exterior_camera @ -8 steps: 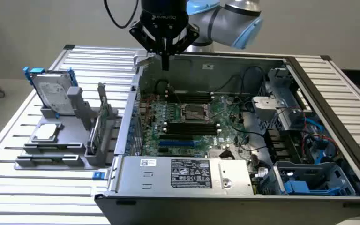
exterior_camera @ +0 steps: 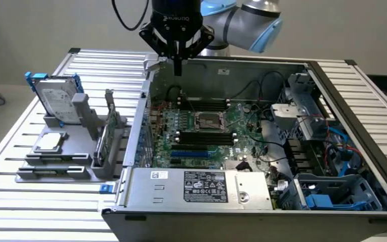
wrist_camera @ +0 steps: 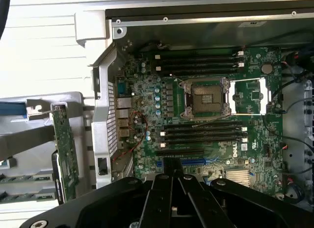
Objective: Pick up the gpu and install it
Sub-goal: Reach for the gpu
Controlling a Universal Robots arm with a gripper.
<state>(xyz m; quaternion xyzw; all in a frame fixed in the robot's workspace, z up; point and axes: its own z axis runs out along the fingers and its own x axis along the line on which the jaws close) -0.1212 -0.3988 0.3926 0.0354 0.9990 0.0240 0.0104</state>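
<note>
You have the case [exterior_camera: 247,70] on the table [exterior_camera: 25,212], with the motherboard [exterior_camera: 203,133] on its floor. The rack [exterior_camera: 52,172] sits just beside it, on the exterior view's left. On the rack, the gpu [exterior_camera: 111,128] stands on edge nearest the case, the hard drive [exterior_camera: 56,101] stands upright farther back, and what seems to be a processor chip [exterior_camera: 50,141] lies flat before it. The gripper [exterior_camera: 178,70] hangs over the case's far corner.
</note>
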